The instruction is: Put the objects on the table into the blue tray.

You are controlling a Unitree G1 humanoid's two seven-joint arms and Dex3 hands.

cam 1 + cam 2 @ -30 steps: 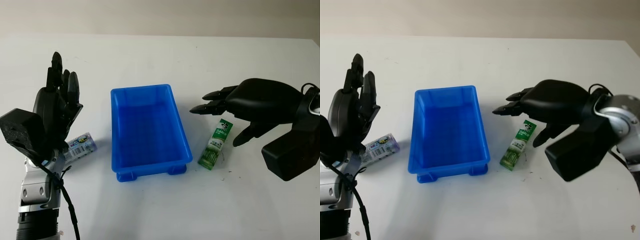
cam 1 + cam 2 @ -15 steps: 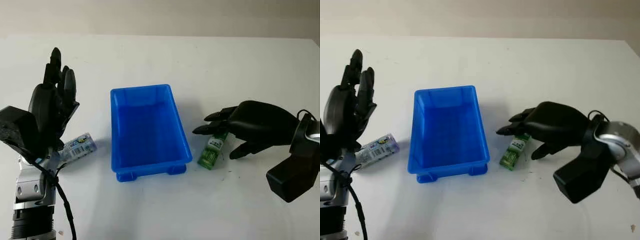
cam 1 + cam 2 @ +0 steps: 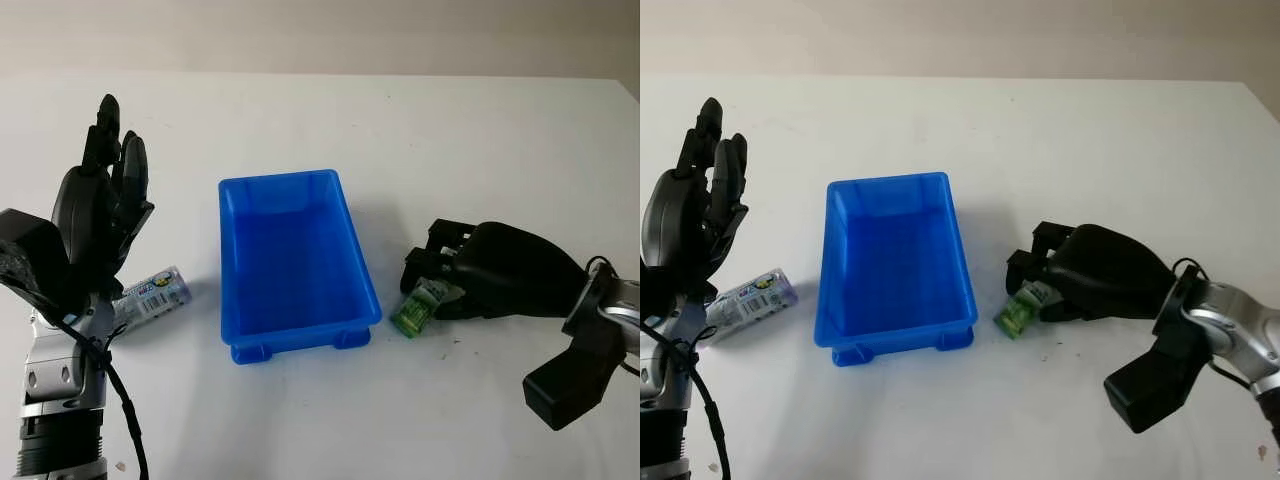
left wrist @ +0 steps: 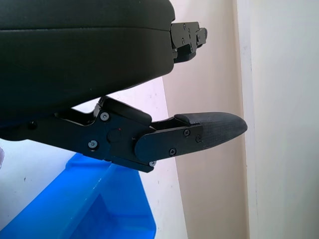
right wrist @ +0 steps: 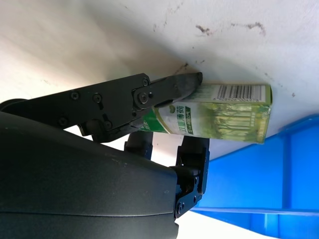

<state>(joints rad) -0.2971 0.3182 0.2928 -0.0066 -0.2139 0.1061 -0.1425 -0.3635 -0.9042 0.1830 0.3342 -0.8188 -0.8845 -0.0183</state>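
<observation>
A green drink carton (image 3: 416, 309) lies on the white table just right of the blue tray (image 3: 290, 178), near its front corner. My right hand (image 3: 434, 284) is down over the carton with its fingers curled around it. In the right wrist view a fingertip (image 5: 187, 82) presses one side of the carton (image 5: 219, 112) and the other fingers sit on the opposite side. A small labelled bottle (image 3: 152, 292) lies on its side left of the tray. My left hand (image 3: 100, 215) is held up open above and behind the bottle, apart from it.
The tray is hollow, with nothing inside it. A corner of the tray (image 4: 99, 209) sits beyond the left hand's finger (image 4: 199, 134). White table stretches behind the tray and in front of it.
My right hand has come down onto the green carton and curled its fingers around it; the carton has shifted slightly. The left hand has barely moved.
</observation>
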